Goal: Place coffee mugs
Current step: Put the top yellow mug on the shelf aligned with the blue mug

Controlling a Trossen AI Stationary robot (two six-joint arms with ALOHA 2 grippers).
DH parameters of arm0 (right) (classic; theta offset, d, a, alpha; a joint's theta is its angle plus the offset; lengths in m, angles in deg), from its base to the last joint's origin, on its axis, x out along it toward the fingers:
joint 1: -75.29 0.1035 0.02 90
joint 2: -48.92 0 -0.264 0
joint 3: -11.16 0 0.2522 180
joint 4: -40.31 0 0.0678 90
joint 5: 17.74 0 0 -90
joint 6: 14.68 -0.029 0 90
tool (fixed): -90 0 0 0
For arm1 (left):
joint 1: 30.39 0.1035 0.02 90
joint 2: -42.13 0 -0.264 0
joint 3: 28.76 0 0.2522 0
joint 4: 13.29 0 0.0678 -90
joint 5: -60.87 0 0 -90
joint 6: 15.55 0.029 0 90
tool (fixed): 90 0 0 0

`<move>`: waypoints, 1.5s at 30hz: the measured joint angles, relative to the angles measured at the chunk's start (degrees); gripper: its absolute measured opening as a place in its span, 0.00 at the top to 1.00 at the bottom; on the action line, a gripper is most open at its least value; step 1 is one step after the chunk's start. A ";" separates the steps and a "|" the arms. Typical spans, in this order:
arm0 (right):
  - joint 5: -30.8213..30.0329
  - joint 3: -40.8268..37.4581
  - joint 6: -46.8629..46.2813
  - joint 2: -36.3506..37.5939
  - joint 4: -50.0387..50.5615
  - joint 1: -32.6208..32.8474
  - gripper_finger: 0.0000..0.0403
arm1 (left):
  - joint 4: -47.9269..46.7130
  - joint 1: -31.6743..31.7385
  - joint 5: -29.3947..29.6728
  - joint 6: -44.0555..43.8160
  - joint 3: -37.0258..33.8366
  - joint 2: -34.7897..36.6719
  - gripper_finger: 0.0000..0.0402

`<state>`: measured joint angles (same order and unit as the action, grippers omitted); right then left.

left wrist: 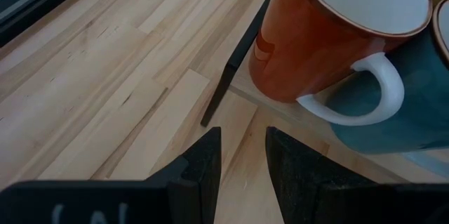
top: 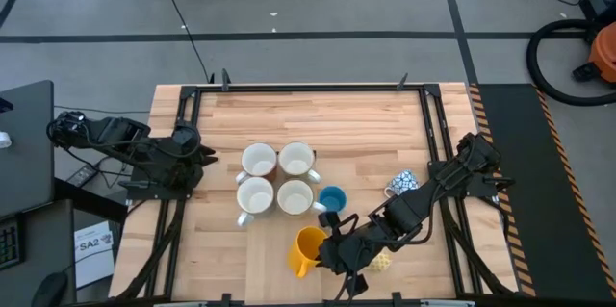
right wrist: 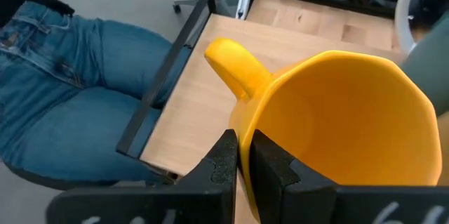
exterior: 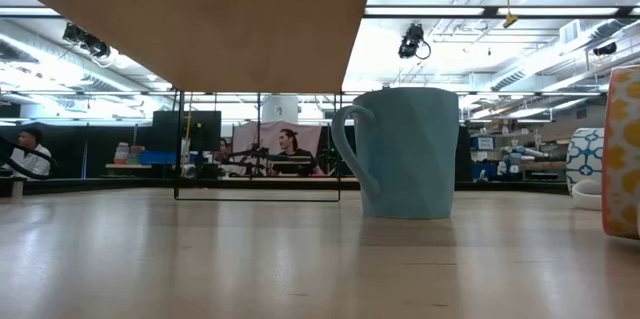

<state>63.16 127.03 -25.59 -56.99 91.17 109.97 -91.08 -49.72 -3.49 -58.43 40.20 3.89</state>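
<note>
Right gripper (right wrist: 244, 164) pinches glossy faceted yellow mug (right wrist: 337, 119) rim; left gripper (left wrist: 242, 161) half-open, empty.

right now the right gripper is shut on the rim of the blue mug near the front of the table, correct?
Not quite: the right gripper is shut on the rim of the yellow mug, not the blue one. The right wrist view shows its fingers pinching the yellow wall; the high view shows the blue mug standing free beside it. It is near the front of the table.
</note>
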 joint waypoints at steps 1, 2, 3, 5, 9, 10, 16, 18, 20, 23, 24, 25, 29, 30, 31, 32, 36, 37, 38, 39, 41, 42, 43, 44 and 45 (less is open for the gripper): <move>0.03 0.02 0.43 0.00 0.16 0.00 0.92 | 0.00 0.02 -0.01 0.00 0.00 0.00 0.70; 0.02 0.02 0.52 0.00 0.18 0.00 0.92 | 0.00 0.02 -0.01 0.00 0.00 0.02 0.70; 0.02 0.01 0.53 0.00 0.18 0.00 0.92 | 0.00 0.00 0.01 0.00 0.00 0.02 0.70; -0.18 0.02 0.55 0.00 0.16 0.00 0.92 | 0.00 0.02 0.01 0.00 0.00 0.00 0.70; -0.36 0.02 0.63 0.00 -0.34 -0.04 0.92 | -0.02 0.01 0.02 -0.01 0.00 0.02 0.70; -0.42 0.02 0.63 0.00 -0.30 -0.04 0.92 | 0.00 0.01 0.01 0.00 0.00 0.01 0.70; -1.61 0.01 1.05 0.02 -1.22 -0.04 0.92 | 0.00 0.01 0.00 0.00 0.00 0.00 0.70; -1.78 0.01 1.66 0.04 -1.25 -0.04 0.92 | 0.00 0.00 0.00 0.00 0.01 0.02 0.70; -1.75 -0.01 1.97 0.04 -1.43 -0.02 0.92 | 0.00 0.01 0.01 0.00 0.00 0.01 0.70; -1.75 0.02 2.09 0.07 -1.50 -0.02 0.92 | -0.02 0.02 0.00 0.00 0.00 0.02 0.70; -1.75 0.02 2.09 0.07 -1.50 -0.02 0.92 | 0.00 0.00 -0.01 0.00 0.00 0.00 0.70; -1.75 0.02 2.09 0.07 -1.48 -0.02 0.92 | 0.00 0.02 -0.01 -0.02 0.00 0.00 0.70; -1.75 0.02 2.13 0.07 -1.32 -0.02 0.92 | -0.01 0.00 -0.01 0.00 0.00 0.00 0.70; -1.75 0.02 2.24 0.07 -1.06 -0.02 0.92 | -0.02 0.01 0.01 -0.02 0.00 0.00 0.70; -1.75 0.00 2.64 0.07 -0.93 -0.02 0.92 | -0.02 0.00 0.01 0.00 0.00 0.02 0.70; -1.75 0.00 3.34 0.07 -0.93 -0.02 0.92 | 0.00 0.00 0.01 0.00 0.00 0.00 0.70; -1.34 0.01 5.13 0.11 0.26 -0.02 0.92 | -0.02 0.00 -0.01 -0.02 0.00 0.02 0.70; -1.33 0.00 5.13 0.11 0.62 -0.02 0.92 | -0.01 0.02 0.01 0.00 0.00 0.00 0.70; -1.31 -0.01 5.14 0.11 0.76 -0.05 0.92 | -0.02 0.00 0.02 -0.01 0.00 0.01 0.70; -1.27 -0.01 5.31 0.11 0.74 -0.16 0.92 | -0.02 0.02 0.01 0.00 0.00 0.00 0.70; -1.27 0.01 6.27 0.15 0.99 -0.25 0.92 | -0.02 0.02 0.00 0.00 0.00 0.02 0.70; -1.28 0.02 6.86 0.15 1.60 -0.27 0.92 | -0.02 0.02 0.01 0.00 0.00 0.02 0.70; -1.29 0.02 7.49 0.15 2.55 -0.29 0.92 | -0.02 0.00 0.01 0.00 0.00 0.02 0.70; -1.29 0.02 7.99 0.15 3.60 -0.29 0.92 | -0.02 0.00 -0.01 0.00 0.00 0.02 0.70; -1.29 0.00 8.08 0.15 4.47 -0.28 0.92 | -0.01 0.02 -0.01 -0.01 0.00 0.01 0.70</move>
<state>61.86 127.03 -17.51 -56.84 95.64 109.69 -91.09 -49.70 -3.50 -58.44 40.20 3.91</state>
